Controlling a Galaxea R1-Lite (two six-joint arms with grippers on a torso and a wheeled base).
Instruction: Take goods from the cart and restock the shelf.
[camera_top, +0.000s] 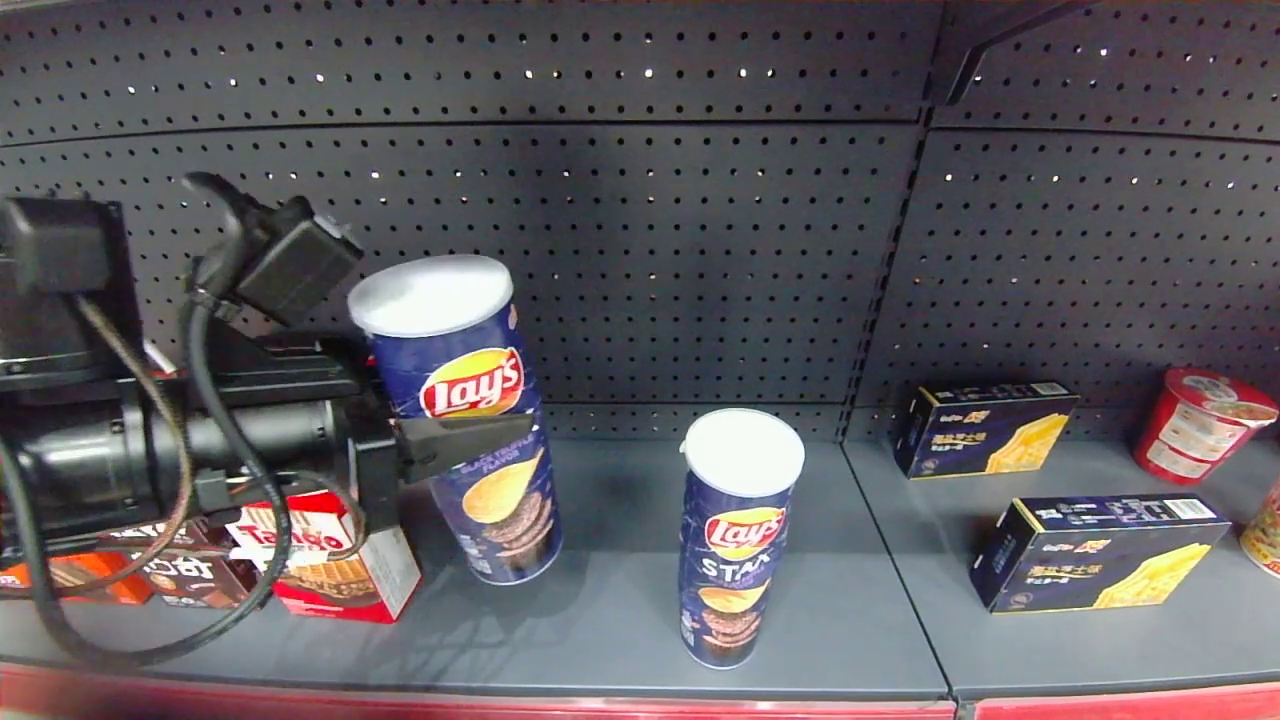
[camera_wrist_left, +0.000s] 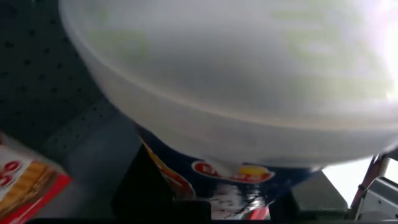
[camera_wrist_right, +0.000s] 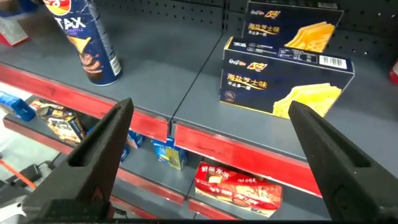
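Far left, on the shelf: low brown and orange boxes, then a red wafer box, all partly hidden by the left arm.

Just right of these: left gripper clamped sideways around the middle of a blue held can, with one finger across its front and the other behind it. Tilted, with the white lid leaning left and the base low by the shelf just beside the wafer box; contact with the shelf not discernible.

Centre: second can, upright, white-lidded, nearer the front edge and apart from the held can.

Right bay: two dark blue boxes standing on their long narrow sides, a far box and a near box. Further right, a red cup by the pegboard.

Right gripper: spread wide, holding nothing, out in front of the shelf's red edge, facing the near box.
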